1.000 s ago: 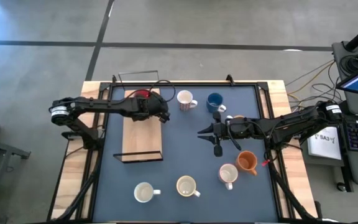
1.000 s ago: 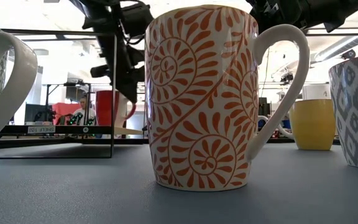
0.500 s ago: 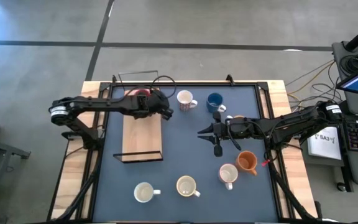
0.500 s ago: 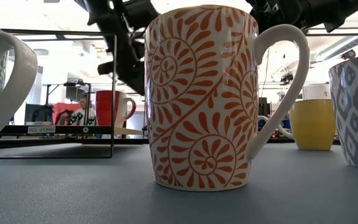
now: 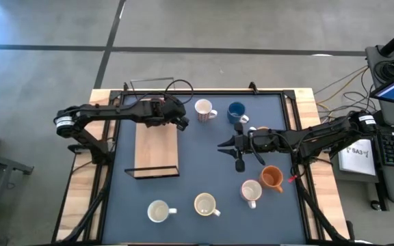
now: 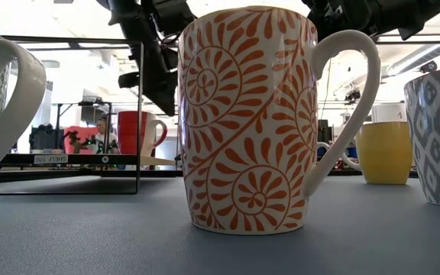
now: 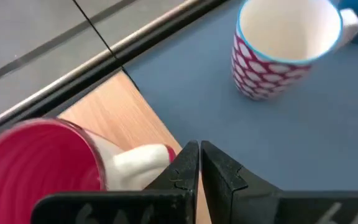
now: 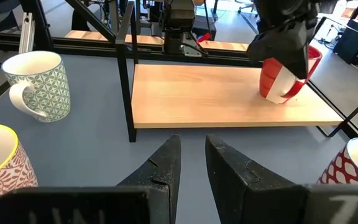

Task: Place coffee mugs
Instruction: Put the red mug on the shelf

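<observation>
A red mug (image 7: 36, 171) with a white handle (image 7: 143, 158) stands upright on the far end of a wooden shelf board (image 5: 157, 147); the left arm hides it in the high view. My left gripper (image 7: 199, 163) hangs shut just above and beside that handle, and the low view shows it clear of the mug (image 6: 132, 131). My right gripper (image 8: 192, 152) waits mid-table, level, slightly open, with nothing between its fingers. A white red-dotted mug (image 5: 204, 109) and a blue mug (image 5: 237, 111) stand near the far edge.
An orange mug (image 5: 272, 178), a pale mug (image 5: 251, 191), a cream mug (image 5: 205, 203) and a white mug (image 5: 159, 212) stand at the table's near side. A black wire frame (image 5: 156, 172) surrounds the board. The middle of the blue mat (image 5: 211, 157) is bare.
My left gripper, shut throughout, has risen from beside the red mug's handle and drifted slightly toward the far edge. The red mug has stayed upright on the board.
</observation>
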Robot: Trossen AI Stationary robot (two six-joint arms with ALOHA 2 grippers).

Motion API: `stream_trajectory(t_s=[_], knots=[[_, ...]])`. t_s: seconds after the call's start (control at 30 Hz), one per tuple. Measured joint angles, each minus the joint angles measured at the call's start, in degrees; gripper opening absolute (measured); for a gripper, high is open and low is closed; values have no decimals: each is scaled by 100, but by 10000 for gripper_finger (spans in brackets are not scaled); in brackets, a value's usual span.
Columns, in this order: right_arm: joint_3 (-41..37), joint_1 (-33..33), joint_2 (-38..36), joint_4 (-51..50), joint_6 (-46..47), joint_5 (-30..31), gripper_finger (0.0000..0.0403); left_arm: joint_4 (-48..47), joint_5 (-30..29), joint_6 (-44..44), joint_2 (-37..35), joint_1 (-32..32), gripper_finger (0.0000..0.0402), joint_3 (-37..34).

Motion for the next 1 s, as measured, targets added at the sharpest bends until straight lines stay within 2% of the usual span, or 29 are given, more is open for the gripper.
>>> stream_trajectory(t_s=[0.8,1.0], knots=[[0,0,0,-9,2,2,63,-952,-646,-201,45,466,0,-193],[0,0,0,-15,2,2,63,-1072,-993,108,45,583,0,-195]])
